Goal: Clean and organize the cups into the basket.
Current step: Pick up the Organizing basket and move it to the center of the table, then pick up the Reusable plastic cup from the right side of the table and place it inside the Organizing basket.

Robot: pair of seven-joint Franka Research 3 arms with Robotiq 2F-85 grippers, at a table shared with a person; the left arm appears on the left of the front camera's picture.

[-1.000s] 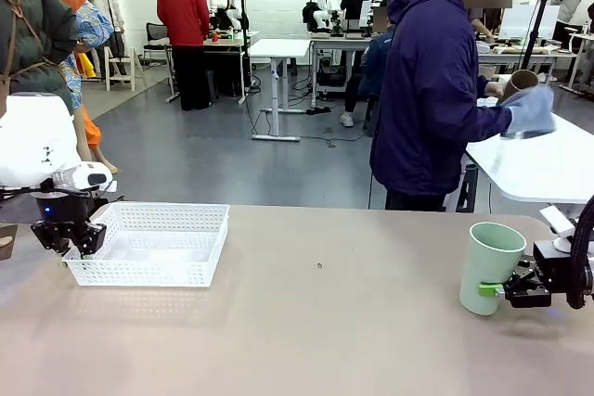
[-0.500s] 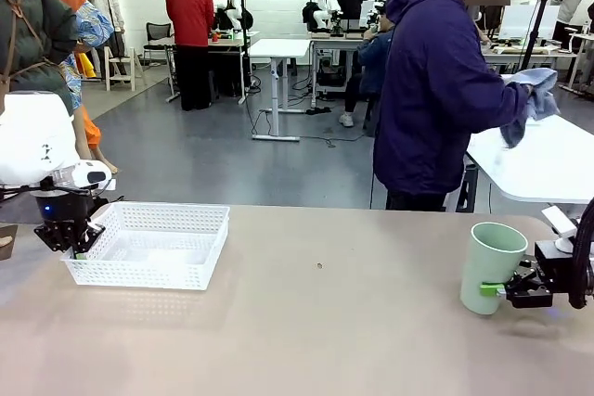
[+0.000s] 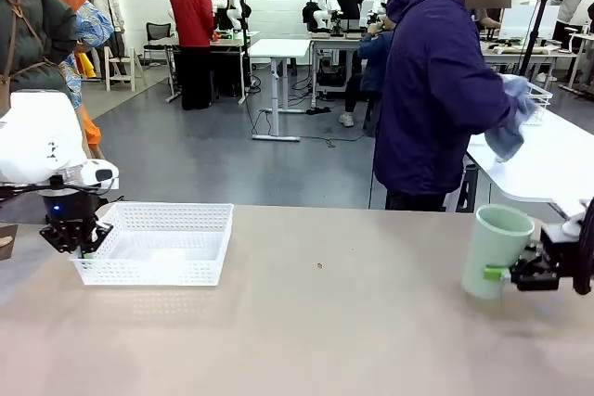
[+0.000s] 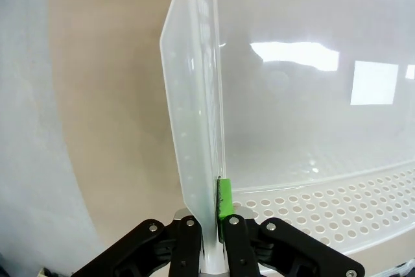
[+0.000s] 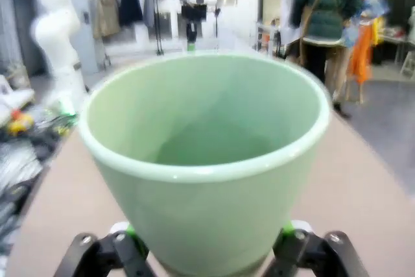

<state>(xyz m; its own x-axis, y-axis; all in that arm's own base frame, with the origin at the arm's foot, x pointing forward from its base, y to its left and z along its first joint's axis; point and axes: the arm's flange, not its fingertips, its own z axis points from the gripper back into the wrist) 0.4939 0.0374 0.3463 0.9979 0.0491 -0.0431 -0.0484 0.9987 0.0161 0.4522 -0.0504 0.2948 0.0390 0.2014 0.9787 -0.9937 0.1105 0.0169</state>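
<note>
Mint-green cup [image 3: 497, 249] is clamped low on its wall between the green pads of the right gripper [image 3: 509, 274], at the right edge of the front view, on or just above the table [image 3: 334, 331]; I cannot tell which. It looks rigid, smooth and light. The tapered wall gives the pads a slanted face, so a square hold around the body seems safest.

At lower left, the left gripper [image 3: 72, 234] is pinched together on the end wall of the white basket [image 3: 153, 271], thin plastic likely to flex if dragged by that edge.

The left wrist view shows that wall [image 4: 194, 128] nipped at the left gripper [image 4: 211, 207], which the front view also shows. The right wrist view shows the cup [image 5: 207, 160] empty inside above the right gripper [image 5: 207, 235]. The front view alone gives the wide gap between cup and basket.
</note>
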